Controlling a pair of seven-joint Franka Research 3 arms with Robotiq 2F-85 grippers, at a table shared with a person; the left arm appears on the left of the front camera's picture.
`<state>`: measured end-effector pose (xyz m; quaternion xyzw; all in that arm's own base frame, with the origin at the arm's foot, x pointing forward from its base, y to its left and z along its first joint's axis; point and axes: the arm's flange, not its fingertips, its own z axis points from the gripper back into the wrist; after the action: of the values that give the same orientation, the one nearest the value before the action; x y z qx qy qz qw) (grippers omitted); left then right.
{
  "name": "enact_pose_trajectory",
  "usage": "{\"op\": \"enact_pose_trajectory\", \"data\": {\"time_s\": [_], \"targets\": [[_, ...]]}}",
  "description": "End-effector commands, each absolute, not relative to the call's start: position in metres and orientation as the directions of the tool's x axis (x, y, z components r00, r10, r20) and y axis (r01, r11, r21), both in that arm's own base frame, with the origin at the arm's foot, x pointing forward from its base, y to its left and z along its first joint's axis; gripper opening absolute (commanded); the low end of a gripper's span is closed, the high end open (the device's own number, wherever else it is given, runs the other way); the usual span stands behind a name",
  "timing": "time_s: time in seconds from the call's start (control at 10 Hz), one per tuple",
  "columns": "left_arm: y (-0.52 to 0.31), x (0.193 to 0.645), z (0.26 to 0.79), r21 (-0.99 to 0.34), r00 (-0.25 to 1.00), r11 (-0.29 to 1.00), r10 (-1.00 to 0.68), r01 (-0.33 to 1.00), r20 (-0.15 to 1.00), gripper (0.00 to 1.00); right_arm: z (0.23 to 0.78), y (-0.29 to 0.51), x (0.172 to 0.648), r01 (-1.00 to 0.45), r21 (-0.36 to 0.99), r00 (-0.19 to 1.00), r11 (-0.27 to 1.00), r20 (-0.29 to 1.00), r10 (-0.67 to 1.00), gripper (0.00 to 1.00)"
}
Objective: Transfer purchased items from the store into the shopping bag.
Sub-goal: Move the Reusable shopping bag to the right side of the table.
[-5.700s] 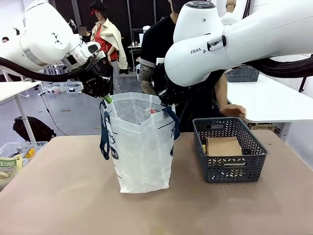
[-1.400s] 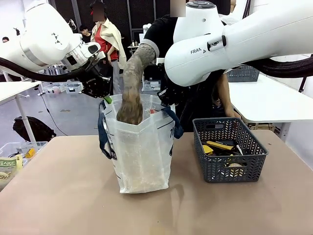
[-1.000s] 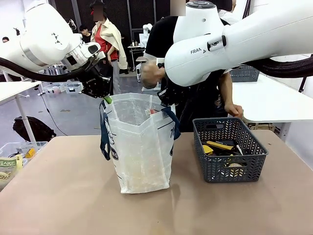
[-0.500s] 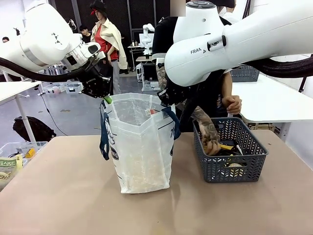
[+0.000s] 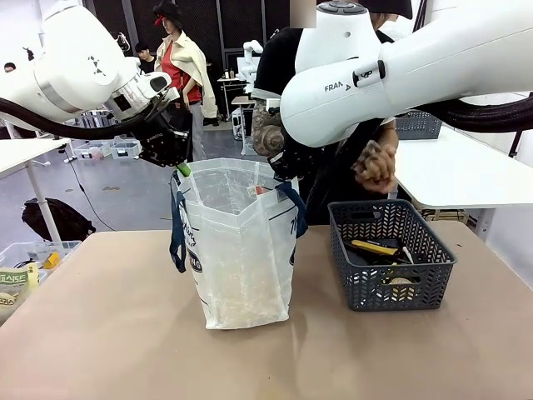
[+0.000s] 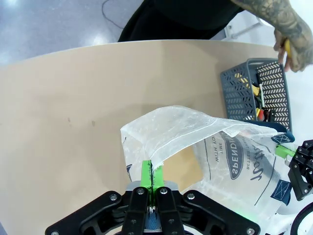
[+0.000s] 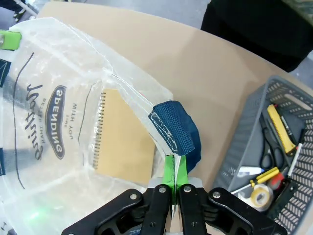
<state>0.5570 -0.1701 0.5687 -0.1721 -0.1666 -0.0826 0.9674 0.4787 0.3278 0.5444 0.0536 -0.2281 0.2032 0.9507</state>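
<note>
The shopping bag point(image 5: 241, 250), translucent white with navy handles, stands upright mid-table with its mouth held wide. My left gripper point(image 5: 180, 168) is shut on the bag's left rim, its green pads point(image 6: 145, 172) pinching the plastic. My right gripper point(image 5: 268, 185) is shut on the opposite rim point(image 7: 174, 169), just below a navy handle point(image 7: 173, 129). One purchased item, a flat tan spiral-bound pad point(image 7: 120, 142), lies inside the bag point(image 6: 183, 164). The person's hand point(image 5: 375, 165) hovers above the basket, closed around a small yellowish item point(image 6: 285, 49).
A dark grey mesh basket point(image 5: 358, 287) stands right of the bag, holding a yellow knife point(image 7: 279, 129), scissors and a tape roll point(image 7: 257, 196). The person stands behind the table's far edge. A bin of packets point(image 5: 17, 279) sits off the table at left.
The person's hand has risen out of the basket and now hovers above it, fist closed. Earlier the tan pad went from the basket into the bag. Both grippers have stayed put.
</note>
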Motion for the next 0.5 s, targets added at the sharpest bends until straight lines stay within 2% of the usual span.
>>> {"op": "enact_pose_trajectory", "data": {"time_s": [0.0,0.4], "targets": [[-0.1677,0.5541,0.5712,-0.308,0.932,0.929,-0.089,0.205,0.351,0.0,0.544,0.3254,0.4785,-0.406,0.011,0.815,0.914,0.457,0.357,0.0],[-0.1677,0.5541,0.5712,-0.308,0.932,0.929,-0.089,0.205,0.351,0.0,0.544,0.3254,0.4785,-0.406,0.011,0.815,0.914,0.457,0.357,0.0]]}}
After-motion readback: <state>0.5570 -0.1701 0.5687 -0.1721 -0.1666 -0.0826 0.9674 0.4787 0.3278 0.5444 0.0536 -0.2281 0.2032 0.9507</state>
